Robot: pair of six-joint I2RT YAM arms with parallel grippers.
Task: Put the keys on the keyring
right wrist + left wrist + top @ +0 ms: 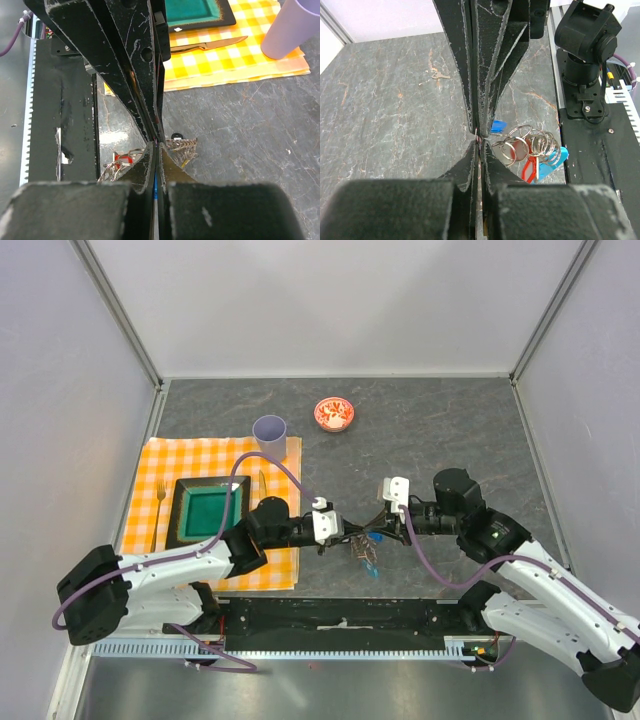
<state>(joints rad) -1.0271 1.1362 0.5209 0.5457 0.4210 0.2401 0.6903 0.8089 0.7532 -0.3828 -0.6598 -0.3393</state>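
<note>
The left gripper (347,533) and the right gripper (379,529) are pointing at one another high over the grey stone-patterned table (450,430), with only a small space between them. The keyring (522,144) is hanging in the air at their tips, near the near edge. It is showing as a bundle of thin grey metal loops, and its blue fob (554,161) is sticking out toward the black base rail (600,165). The keys (370,552) are sitting in the same bundle. A red key head (530,169) is hanging under the loops, and a small blue key head (497,126) is showing just beside the left fingers (462,165). The left gripper is pressing its fingers fully together. A thin coppery bit of wire is showing right at the tips, but I cannot tell if it belongs to the keyring. The right gripper is also holding its fingers tightly together, with loops hanging at both sides of them. A narrow blue line is showing in the slit, and I cannot tell what it is. One more small key (439,75) is lying alone, well apart from the bundle. On the left, an orange checked cloth (180,455) is carrying a dark plate (182,495), a fork (160,502) and a knife (262,485). A lilac cup (270,430) is standing at its far corner, and a red-and-white bowl (333,414) is standing well apart.
</note>
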